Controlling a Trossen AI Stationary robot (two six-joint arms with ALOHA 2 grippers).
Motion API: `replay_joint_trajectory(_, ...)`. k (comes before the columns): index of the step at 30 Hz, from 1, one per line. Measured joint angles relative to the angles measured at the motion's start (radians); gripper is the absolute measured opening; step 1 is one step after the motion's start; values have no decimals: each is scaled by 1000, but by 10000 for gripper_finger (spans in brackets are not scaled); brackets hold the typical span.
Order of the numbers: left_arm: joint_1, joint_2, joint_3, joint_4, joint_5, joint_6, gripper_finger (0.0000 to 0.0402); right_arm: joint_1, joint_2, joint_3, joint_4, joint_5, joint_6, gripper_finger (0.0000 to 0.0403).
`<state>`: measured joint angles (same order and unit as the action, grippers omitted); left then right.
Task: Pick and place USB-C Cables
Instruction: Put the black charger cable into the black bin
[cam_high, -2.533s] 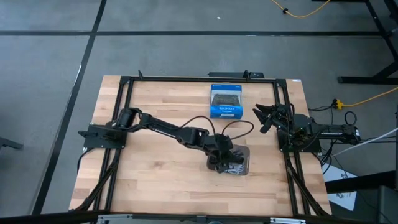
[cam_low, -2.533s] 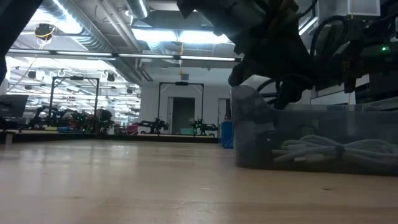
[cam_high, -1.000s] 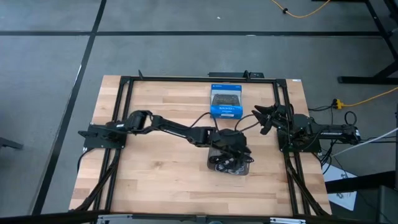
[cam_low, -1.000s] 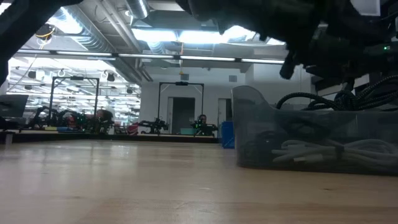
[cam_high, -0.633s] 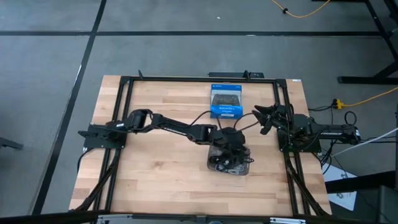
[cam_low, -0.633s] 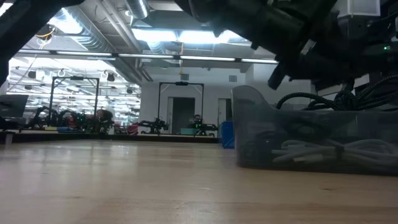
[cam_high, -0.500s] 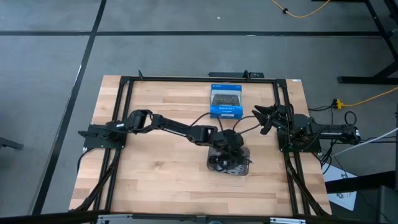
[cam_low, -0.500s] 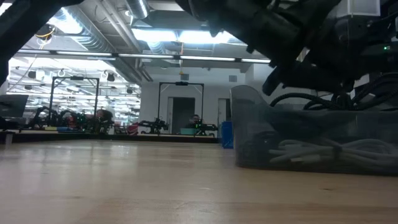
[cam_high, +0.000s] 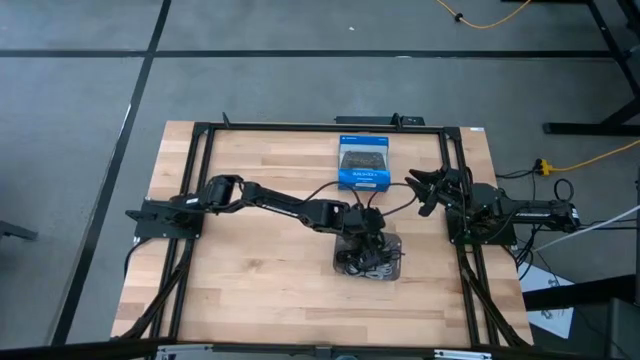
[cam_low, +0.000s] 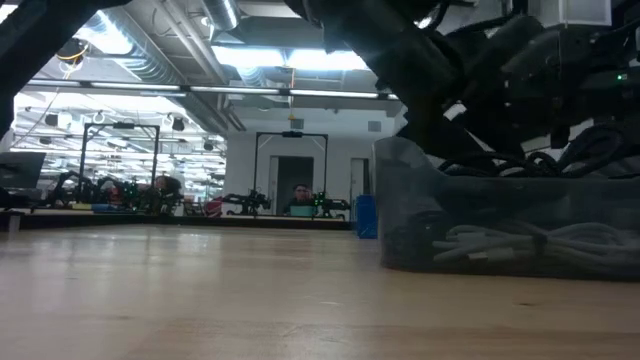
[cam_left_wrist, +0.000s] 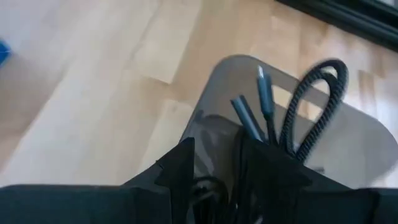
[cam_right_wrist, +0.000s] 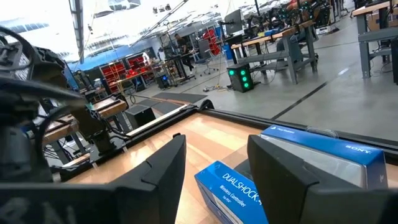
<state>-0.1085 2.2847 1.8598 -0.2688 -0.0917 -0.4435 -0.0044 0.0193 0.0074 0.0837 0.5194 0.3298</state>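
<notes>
A grey see-through tray (cam_high: 392, 270) stands on the table's right half and holds black and white USB-C cable bundles (cam_high: 362, 262). The low view shows white cables (cam_low: 520, 245) on its floor and black loops (cam_low: 600, 140) above its rim. My left gripper (cam_high: 364, 232) is open and hangs over the tray's far part, fingers pointing down into it (cam_left_wrist: 214, 149). A black braided cable (cam_left_wrist: 311, 106) with two plugs sticking up stands beside one finger. My right gripper (cam_high: 420, 190) waits open at the table's right side. My left gripper has the black braided cable's plug end (cam_left_wrist: 249, 121) right beside one finger (cam_left_wrist: 267, 168), inside the tray. That finger hides where they meet. I cannot tell whether it touches the cable.
A blue box (cam_high: 363, 165) with a controller pictured on it lies at the table's far middle, just beyond the tray, and shows in front of my right gripper (cam_right_wrist: 242, 183). A black frame (cam_high: 300, 127) runs around the table. Bare wood lies left of the tray.
My left gripper has come down from above the tray and gone a little toward the table's left edge, and its fingers now reach down to the tray's rim. The tray has stayed where it was.
</notes>
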Motion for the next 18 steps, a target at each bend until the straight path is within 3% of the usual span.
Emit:
replay_joint_trajectory(5,-10,-14,54,-12,-25,13,139,0,0,0,0,0,-1,177)
replay_joint_trajectory(10,-46,-33,147,15,67,107,139,0,0,0,0,-1,-26,177)
replay_joint_trajectory(18,-37,39,144,47,194,110,139,0,0,0,0,0,-23,177)
